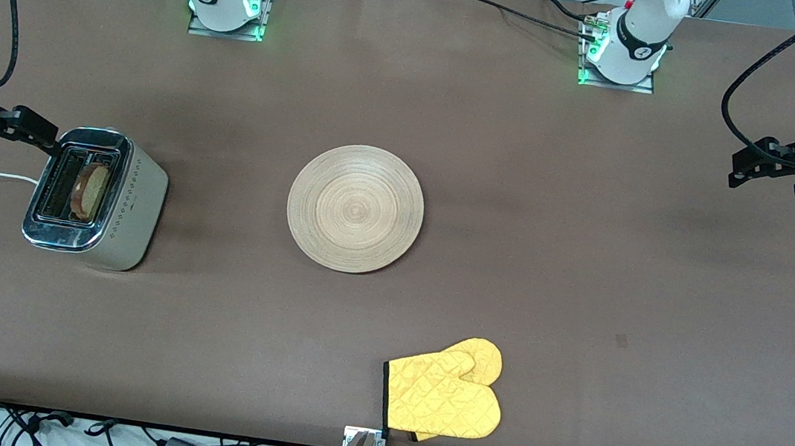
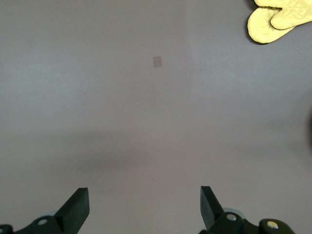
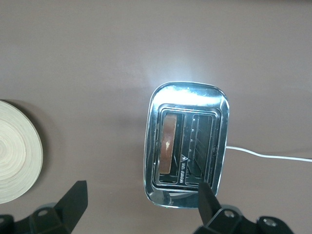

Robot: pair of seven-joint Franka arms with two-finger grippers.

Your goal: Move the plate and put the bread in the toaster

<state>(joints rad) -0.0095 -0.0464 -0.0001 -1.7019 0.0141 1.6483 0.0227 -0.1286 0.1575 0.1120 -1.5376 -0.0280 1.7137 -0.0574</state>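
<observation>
bread: standing in toaster slot | plate: mid-table | left gripper: released, over bare table | right gripper: released, above toaster

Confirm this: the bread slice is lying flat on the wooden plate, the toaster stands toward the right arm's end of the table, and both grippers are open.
Not quite. The bread stands in a slot of the toaster, not on the plate, which is bare; the front view shows it. The rest holds: left gripper and right gripper are open.

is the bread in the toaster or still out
In: the bread stands on edge inside one slot of the toaster; the other slot is empty.
</observation>
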